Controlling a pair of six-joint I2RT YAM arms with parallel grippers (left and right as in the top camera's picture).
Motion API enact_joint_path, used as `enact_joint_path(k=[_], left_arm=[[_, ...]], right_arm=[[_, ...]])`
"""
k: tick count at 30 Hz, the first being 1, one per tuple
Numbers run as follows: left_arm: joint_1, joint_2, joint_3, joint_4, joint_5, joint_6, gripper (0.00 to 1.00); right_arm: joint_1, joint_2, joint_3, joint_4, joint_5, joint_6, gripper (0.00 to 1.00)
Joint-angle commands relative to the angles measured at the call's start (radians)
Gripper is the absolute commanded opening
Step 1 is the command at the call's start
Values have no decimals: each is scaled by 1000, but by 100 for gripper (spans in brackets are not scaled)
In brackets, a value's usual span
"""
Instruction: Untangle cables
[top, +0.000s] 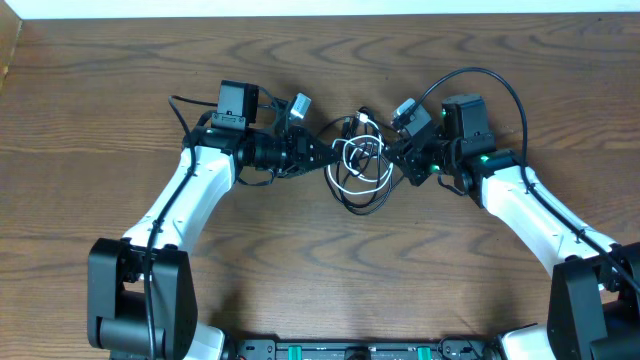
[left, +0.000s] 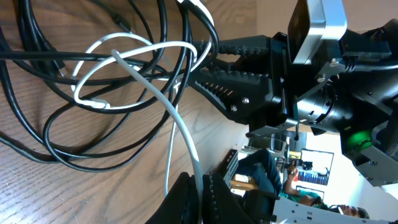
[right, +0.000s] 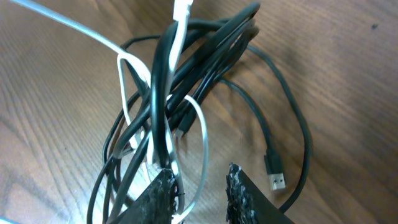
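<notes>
Left pincer (left: 199, 182) clamps the white cable (left: 176, 121); right pincer (right: 199, 174) sits narrow, grip unclear. Draw white out slowly, lest black cables (right: 211, 46) cinch.

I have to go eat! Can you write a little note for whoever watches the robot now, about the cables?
Left pincer: shut on the white cable.
Right pincer: jaws partly apart, black cables against one finger; grip unclear.
Where: white and black ones looped through each other in the middle of the table.
Done: nothing separated yet.
To do: work the white cable free, then lay the black ones apart.
</notes>
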Motion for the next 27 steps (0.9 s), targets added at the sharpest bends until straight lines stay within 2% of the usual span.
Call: enact_joint_path(k=[1,7,14,16,17,21,27], left_arm=[[0,0,-2,5,10,21,8],[0,0,-2,8,10,20,8],[0,0,-2,8,10,21,8],[0,0,-2,8,10,20,8],[0,0,-2,8,10,21,8],[0,0,-2,8,9,21,8],[10,0,-2,8,10,13,8]], right_arm=[[7,23,-6,20,1,15,25],[11,92,-6,153,-9,183,24],[48,102,-6,278,-12,220,24],[40,97,-5,298,-27,278,17],[34,94,-5,299,-37,297,1],[9,75,-5,291,-38,301,1],[-54,-140,-5,260,-37,335,1]])
